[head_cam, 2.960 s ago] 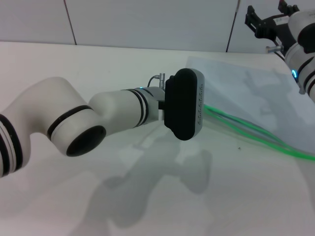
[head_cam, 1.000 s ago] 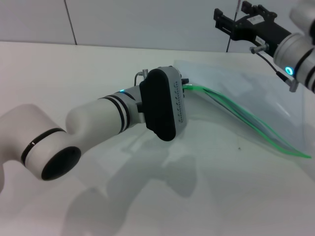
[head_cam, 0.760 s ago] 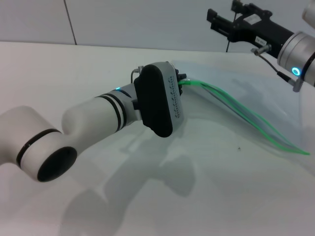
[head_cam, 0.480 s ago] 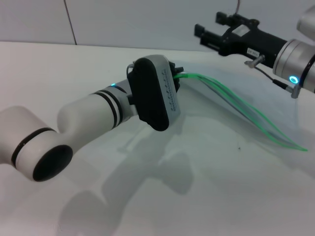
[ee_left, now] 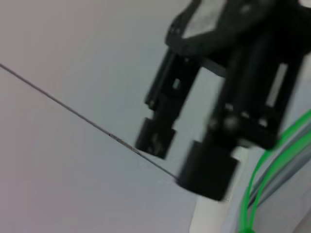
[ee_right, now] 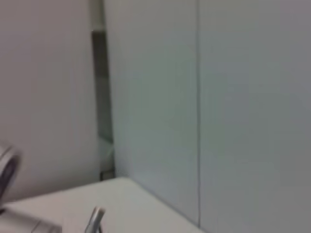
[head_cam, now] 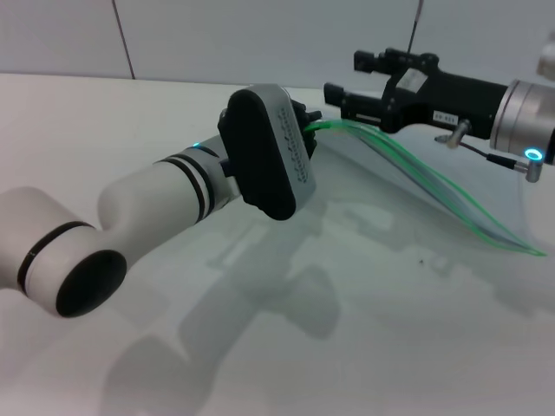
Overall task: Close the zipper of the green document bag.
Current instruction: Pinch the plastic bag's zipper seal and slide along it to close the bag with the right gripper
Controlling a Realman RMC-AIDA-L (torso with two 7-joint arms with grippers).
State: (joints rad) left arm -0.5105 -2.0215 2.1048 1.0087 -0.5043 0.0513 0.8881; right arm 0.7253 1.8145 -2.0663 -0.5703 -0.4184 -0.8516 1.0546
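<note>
My left gripper (head_cam: 310,130) is raised above the white table (head_cam: 104,113), and the near end of the zipper (head_cam: 408,169) runs right into it; my own wrist housing hides the fingers, so I cannot tell how tightly they close, though that green end hangs lifted there. From it the green document bag (head_cam: 451,173) slopes down to the table on my right. My right gripper (head_cam: 334,97) hovers just beside the lifted end, fingers parted with nothing between them, as my left wrist view shows (ee_left: 189,155).
</note>
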